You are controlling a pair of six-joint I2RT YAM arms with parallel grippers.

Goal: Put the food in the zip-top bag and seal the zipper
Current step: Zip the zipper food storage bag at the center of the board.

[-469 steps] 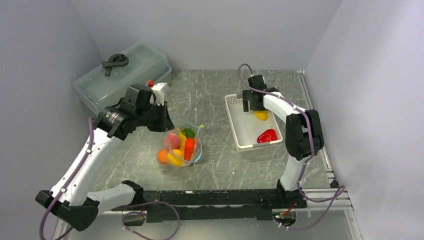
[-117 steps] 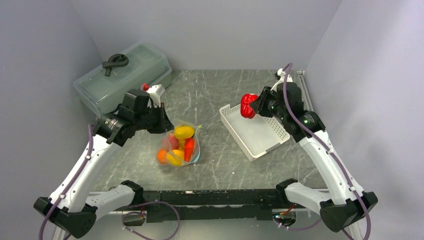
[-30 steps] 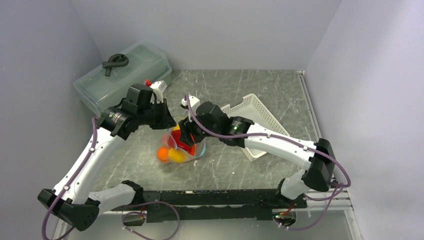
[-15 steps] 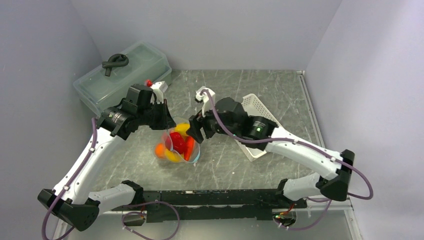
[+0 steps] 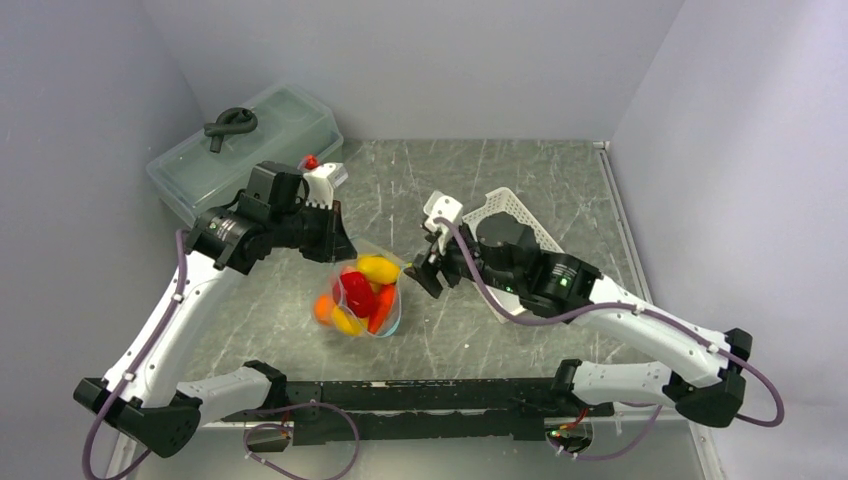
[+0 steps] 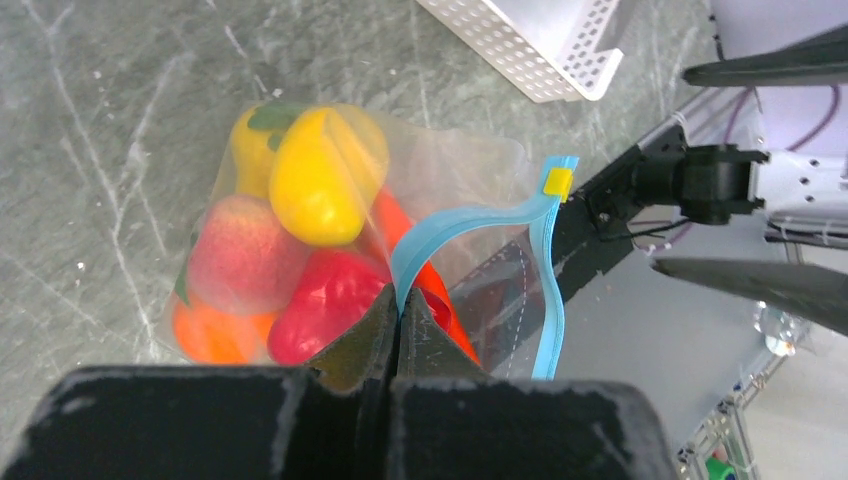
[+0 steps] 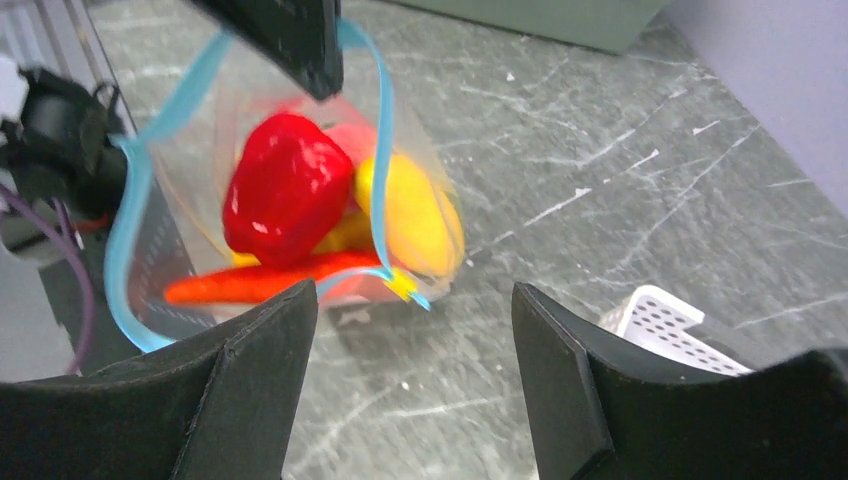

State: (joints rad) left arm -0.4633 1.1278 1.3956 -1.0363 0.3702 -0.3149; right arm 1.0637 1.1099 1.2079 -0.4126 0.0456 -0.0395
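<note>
- The zip-top bag [image 5: 362,305] sits on the desk [image 5: 450,330], a bit left of the middle. It is closer to the near edge than to the far edge.
- The food is inside the bag. There is a red pepper [image 5: 356,291] on top, a yellow fruit [image 5: 378,268], a carrot [image 5: 383,306], an orange [image 5: 322,308] and a pink peach [image 6: 235,265].
- The blue zipper [image 6: 470,225] makes an open loop, so the mouth of the bag is not shut.
- The left tool [image 6: 397,300] is pinched tight on the zipper at the far left side of the mouth.
- The right tool [image 7: 415,390] is spread wide and holds nothing. It is just beside the bag on the right and does not touch it.
- A white basket [image 5: 505,208] lies behind the right arm, and it stands flat on the desk.
- A big box [image 5: 270,130] with a lid stands in the far left corner of the desk. A black thing [image 5: 232,124] lies on its lid.
</note>
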